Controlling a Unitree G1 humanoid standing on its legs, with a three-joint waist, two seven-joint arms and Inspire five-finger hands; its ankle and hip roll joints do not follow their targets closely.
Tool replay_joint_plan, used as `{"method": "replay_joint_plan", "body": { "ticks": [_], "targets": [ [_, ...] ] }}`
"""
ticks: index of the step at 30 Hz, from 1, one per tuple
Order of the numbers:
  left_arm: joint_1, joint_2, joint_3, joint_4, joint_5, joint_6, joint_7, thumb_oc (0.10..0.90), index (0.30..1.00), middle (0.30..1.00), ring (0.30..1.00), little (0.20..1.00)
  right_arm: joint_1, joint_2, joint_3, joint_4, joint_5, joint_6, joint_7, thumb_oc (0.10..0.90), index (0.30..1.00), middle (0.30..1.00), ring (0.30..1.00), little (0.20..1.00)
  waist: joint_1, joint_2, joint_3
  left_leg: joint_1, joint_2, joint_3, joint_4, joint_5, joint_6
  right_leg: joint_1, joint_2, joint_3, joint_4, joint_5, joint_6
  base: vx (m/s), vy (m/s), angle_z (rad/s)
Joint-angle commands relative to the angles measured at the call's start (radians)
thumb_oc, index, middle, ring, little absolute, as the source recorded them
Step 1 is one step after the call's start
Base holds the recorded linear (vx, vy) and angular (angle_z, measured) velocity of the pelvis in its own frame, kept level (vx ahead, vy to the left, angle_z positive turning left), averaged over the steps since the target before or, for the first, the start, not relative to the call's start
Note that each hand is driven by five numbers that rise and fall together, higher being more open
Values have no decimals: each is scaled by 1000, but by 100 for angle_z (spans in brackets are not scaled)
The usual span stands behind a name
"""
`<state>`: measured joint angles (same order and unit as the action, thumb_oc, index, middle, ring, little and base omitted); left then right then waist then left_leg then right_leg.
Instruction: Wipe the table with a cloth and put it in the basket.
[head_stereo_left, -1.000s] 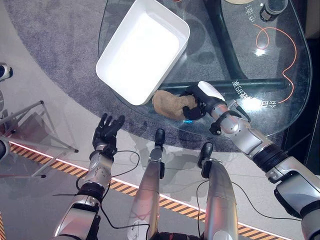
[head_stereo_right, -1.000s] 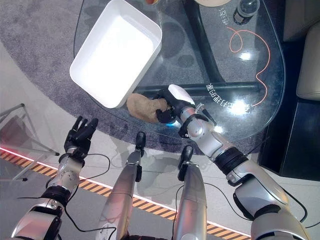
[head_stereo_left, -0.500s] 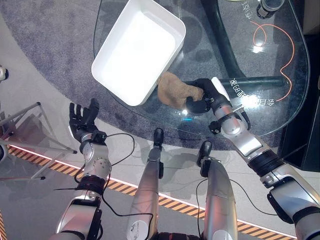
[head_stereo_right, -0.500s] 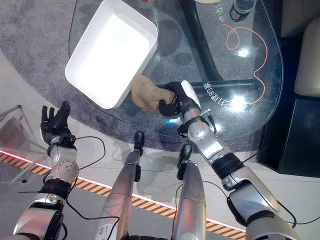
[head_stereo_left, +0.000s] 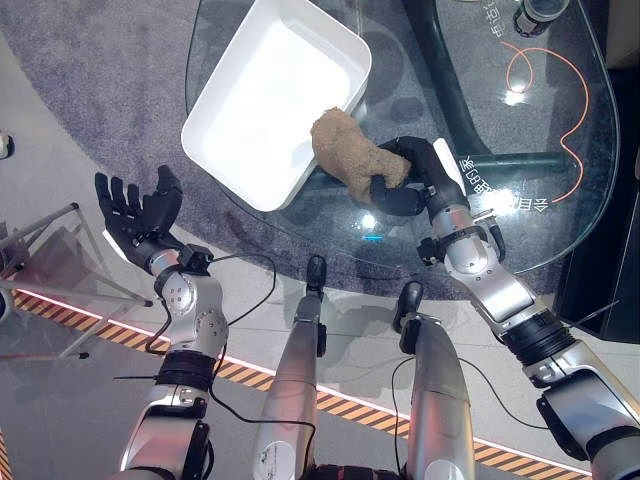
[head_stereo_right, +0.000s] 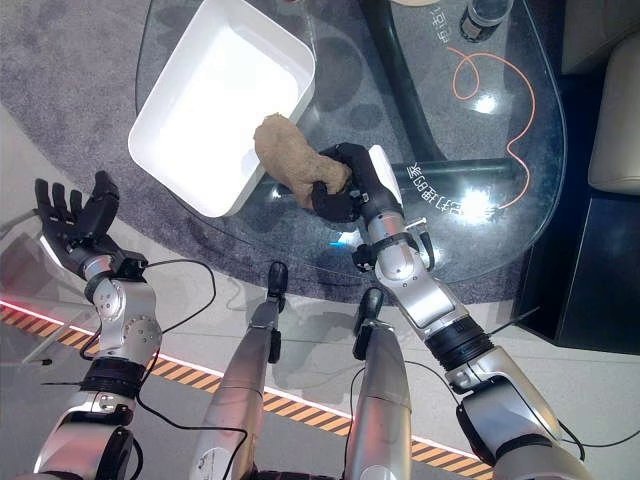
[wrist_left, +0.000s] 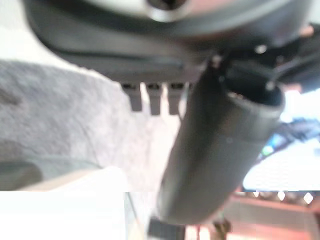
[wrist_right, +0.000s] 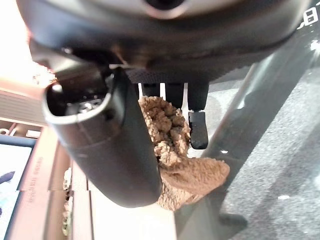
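Brown and nubbly, the crumpled terry cloth (head_stereo_left: 352, 160) sits clamped in my right robot hand (head_stereo_left: 412, 182), whose dark fingers and thumb curl round its lower end; my right wrist view shows the cloth (wrist_right: 172, 150) bunched between thumb and fingers. I hold it lifted at the middle of the frame, its upper end over the right rim of the white rectangular plastic basket (head_stereo_left: 222, 165), which stands on the rounded glass desk (head_stereo_left: 470, 250) toward the upper left. My left robot hand (head_stereo_left: 140, 215) is raised at the left edge of the frame, off the desk and well apart from the basket, fingers spread straight and holding nothing. An orange cord (head_stereo_left: 560, 80) loops across the glass at the upper right, near a dark round container (head_stereo_left: 540, 12) at the top edge. Grey carpet (head_stereo_left: 90, 90) lies beneath the desk.
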<state>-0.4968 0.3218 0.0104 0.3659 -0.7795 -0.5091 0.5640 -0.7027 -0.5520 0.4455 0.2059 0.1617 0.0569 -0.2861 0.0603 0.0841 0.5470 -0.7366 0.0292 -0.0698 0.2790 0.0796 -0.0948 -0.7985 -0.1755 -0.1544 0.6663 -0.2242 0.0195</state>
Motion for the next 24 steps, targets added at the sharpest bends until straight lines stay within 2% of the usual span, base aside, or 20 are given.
{"method": "replay_joint_plan", "body": {
  "ticks": [1,6,8,10,13,17,20,24],
  "targets": [
    [-19,56,32,-116,22,-50,-135,800,900,900,900,900,-75,57,-86,-257,51,-211,22,100,300,300,300,200,9,-32,-27,18,-64,66,139,-111,65,53,60,-16,-132,120,26,0,0,0],
    [1,41,11,-188,-60,-6,-283,800,900,900,900,900,-57,74,-108,-307,63,-245,52,100,300,300,300,200,6,-30,-27,23,-65,67,136,-112,67,57,59,-16,-137,123,29,0,0,0],
    [9,29,-6,-223,-143,51,-397,800,900,900,900,900,-49,81,-121,-336,82,-264,77,100,300,300,300,200,1,-29,-27,23,-65,71,134,-113,68,56,59,-14,-140,127,32,0,0,0],
    [12,29,-26,-245,-171,91,-454,800,900,900,900,900,-40,83,-129,-357,93,-278,97,100,300,300,300,200,-3,-29,-27,24,-65,74,134,-113,68,57,59,-13,-144,131,34,0,0,0],
    [18,36,-45,-270,-195,120,-487,800,900,900,900,900,-31,77,-134,-387,106,-287,122,100,300,300,300,200,-8,-29,-27,27,-64,78,130,-112,69,60,60,-13,-152,136,36,0,0,0],
    [35,36,-78,-286,-365,236,-616,800,900,900,900,900,-21,75,-131,-421,143,-320,180,100,300,300,300,200,-18,-27,-27,31,-63,85,126,-112,69,63,60,-9,-161,143,39,0,8,0],
    [41,33,-98,-296,-432,278,-658,800,900,900,900,900,-22,78,-121,-444,163,-323,198,100,300,300,300,200,-21,-28,-27,32,-63,89,125,-112,68,67,59,-9,-167,147,42,0,0,0],
    [32,35,-117,-301,-467,299,-679,800,900,900,900,900,-35,72,-106,-466,185,-317,213,100,300,300,300,200,-25,-28,-27,32,-61,92,122,-111,68,66,60,-9,-172,150,42,0,0,0]
  ]
}}
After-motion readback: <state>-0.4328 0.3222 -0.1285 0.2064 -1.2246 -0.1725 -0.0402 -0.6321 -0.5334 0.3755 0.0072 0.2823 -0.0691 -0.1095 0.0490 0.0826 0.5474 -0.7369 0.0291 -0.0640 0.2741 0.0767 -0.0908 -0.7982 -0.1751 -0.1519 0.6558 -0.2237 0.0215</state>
